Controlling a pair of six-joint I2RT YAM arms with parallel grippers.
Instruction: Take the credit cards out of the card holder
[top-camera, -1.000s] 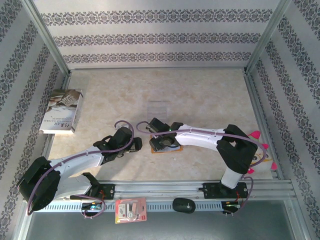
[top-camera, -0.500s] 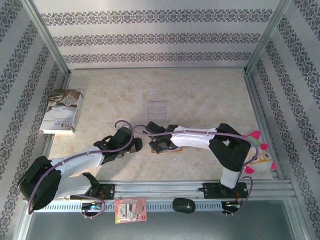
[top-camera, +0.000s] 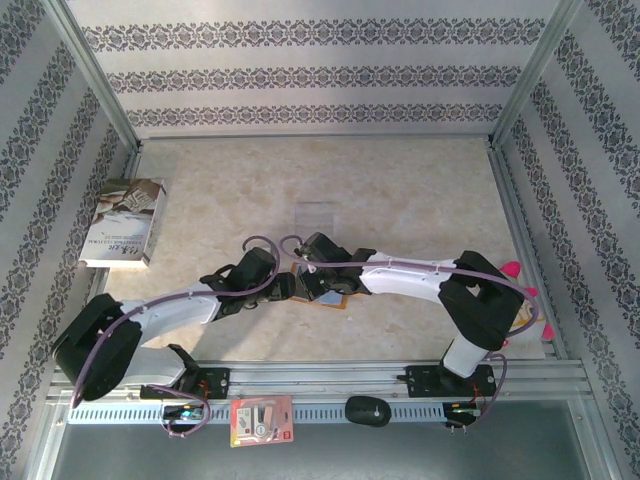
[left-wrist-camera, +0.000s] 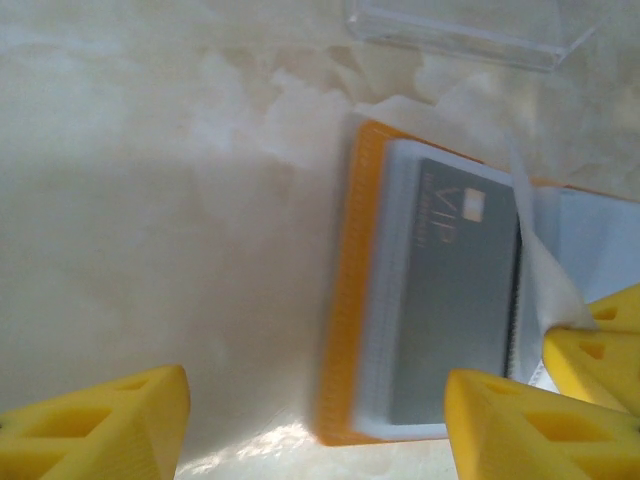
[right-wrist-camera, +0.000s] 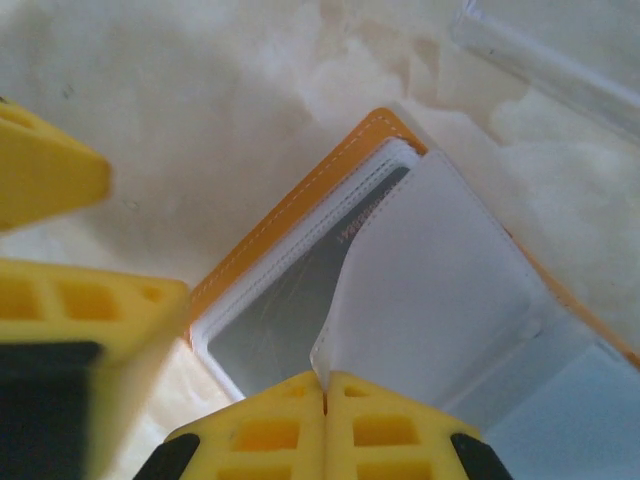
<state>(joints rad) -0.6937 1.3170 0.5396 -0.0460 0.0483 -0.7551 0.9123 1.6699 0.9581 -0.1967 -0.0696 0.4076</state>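
The left gripper (left-wrist-camera: 315, 425) hovers, its 2 fingers spread wide, over the left edge of the card holder (left-wrist-camera: 345, 300), which lies open on the table (left-wrist-camera: 150, 200) just in front of the clear stand (left-wrist-camera: 460, 30) with a grey credit card (left-wrist-camera: 465, 290) in its pocket. To the right, the right gripper (right-wrist-camera: 325, 385) has its fingers pressed together on the pale inner flap (right-wrist-camera: 430, 290), pinching it up off that card. Best, I judge, to hold the flap lifted without dragging the holder while the left nips the card's free edge and slides it straight out.
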